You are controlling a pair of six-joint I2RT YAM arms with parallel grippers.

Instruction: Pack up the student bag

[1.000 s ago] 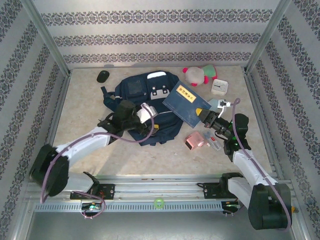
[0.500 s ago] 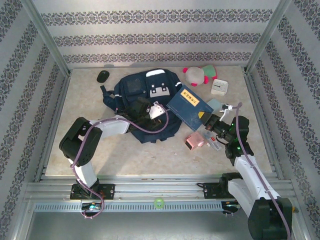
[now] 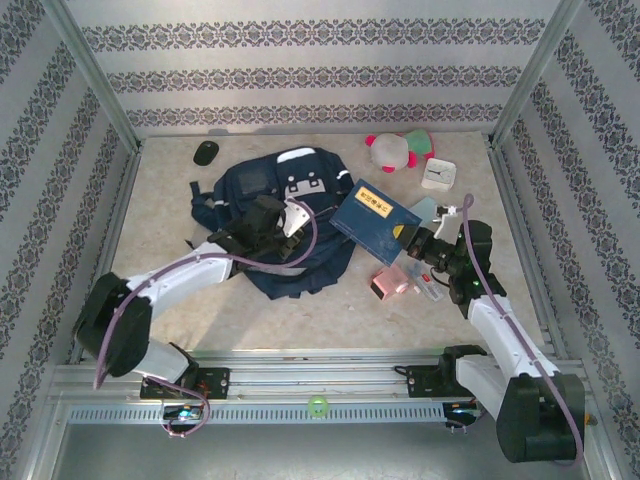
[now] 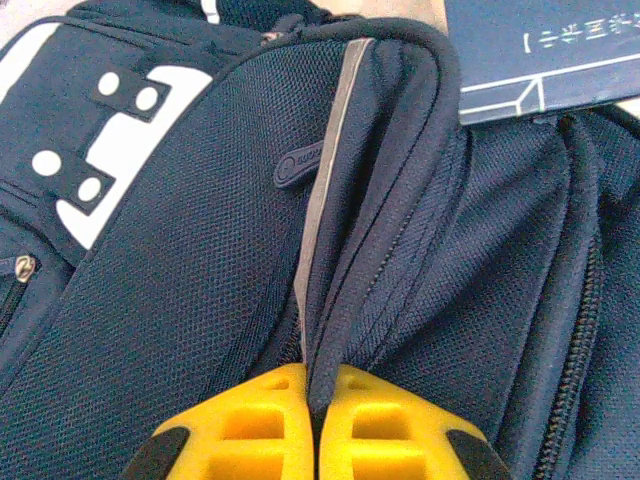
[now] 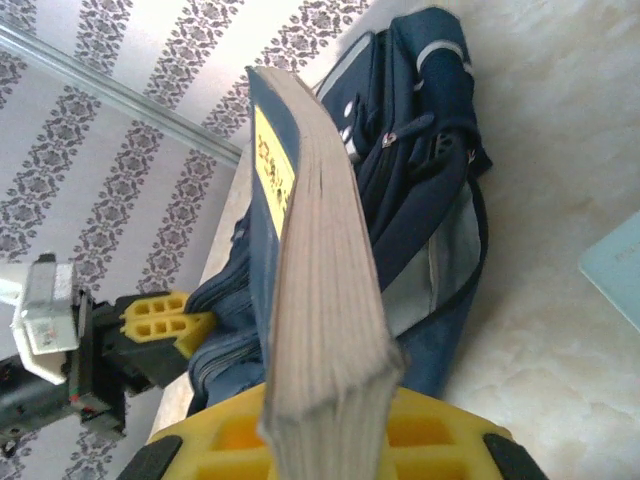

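Navy fabric marks the student bag (image 3: 255, 185), which lies slumped on the table (image 3: 170, 295), left of centre and toward the far wall. Its front pocket faces up, showing white patches and a pale stripe.

The left hand (image 4: 312, 405) sits on the bag's near right part. Its yellow fingers (image 4: 250, 420) are pressed together on a raised fold of the mesh-like cloth, right beside a zipper line. A grey strip runs up the fold from between them. A small oval zipper pull lies on the panel just left of that strip.

The right hand (image 5: 325, 445) pinches a blue book (image 3: 372, 212) by its near end. From above, the book is held tilted over the table, and its far corner reaches over the bag's right edge. The right wrist camera sees it edge on, with the page block toward the lens and a yellow label on the cover. Past the book in that view, the left hand's yellow fingers grip the bag.

A pink case (image 3: 390, 282) lies on the table just near of the book. A pale blue sheet (image 3: 428, 207) lies beside the right hand. A pink and green plush toy (image 3: 398, 150) and a white square clock (image 3: 438, 175) rest near the far right corner. A black mouse (image 3: 206, 152) sits at the far left, apart from the bag.
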